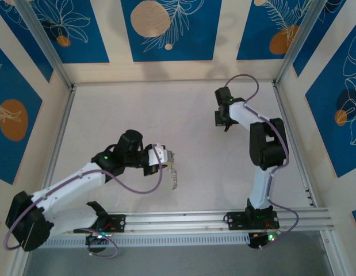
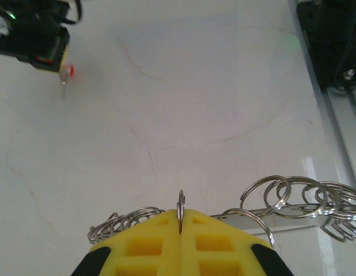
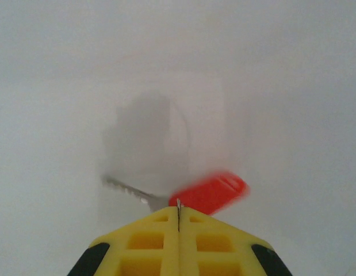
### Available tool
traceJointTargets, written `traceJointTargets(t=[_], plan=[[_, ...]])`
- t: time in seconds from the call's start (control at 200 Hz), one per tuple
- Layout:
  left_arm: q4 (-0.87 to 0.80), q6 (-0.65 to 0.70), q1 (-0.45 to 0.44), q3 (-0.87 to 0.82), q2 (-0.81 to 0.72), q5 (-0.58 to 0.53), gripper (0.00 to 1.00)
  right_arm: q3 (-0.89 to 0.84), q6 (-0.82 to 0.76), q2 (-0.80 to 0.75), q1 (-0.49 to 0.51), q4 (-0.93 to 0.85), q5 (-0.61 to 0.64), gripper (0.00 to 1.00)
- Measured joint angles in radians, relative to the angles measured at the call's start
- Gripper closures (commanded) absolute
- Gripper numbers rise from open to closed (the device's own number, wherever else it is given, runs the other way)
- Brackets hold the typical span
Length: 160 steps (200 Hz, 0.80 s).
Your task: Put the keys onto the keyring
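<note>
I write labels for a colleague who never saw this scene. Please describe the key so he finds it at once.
Find the right gripper over the far right part of the white table. It pinches the key: a red head and a toothed silver blade. The red head sets it apart from the all-silver keyring of linked rings in the left gripper.

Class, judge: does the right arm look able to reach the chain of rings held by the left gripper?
Probably yes: only bare table separates the right gripper from the chain of rings, though it is shut on a red-headed key.
</note>
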Motion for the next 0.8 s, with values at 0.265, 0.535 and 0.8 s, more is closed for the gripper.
traceJointTargets(t=[0.265,0.535,0.8], plan=[[-0.153,0.039,0.000,0.051,-0.209,-0.044,1.00,-0.314,-0.064,-0.328,0.208,0.186,-0.116,1.00],[-0.267,0.073,0.000,0.052,-0.287,-0.101,1.00,-0.480,-0.046,-0.441,0.398,0.274,-0.211,1.00],[-0.304,0.079,0.000,0.052,-0.315,-0.120,1.00,-0.517,-0.011,-0.471,0.581,0.251,-0.210,1.00]])
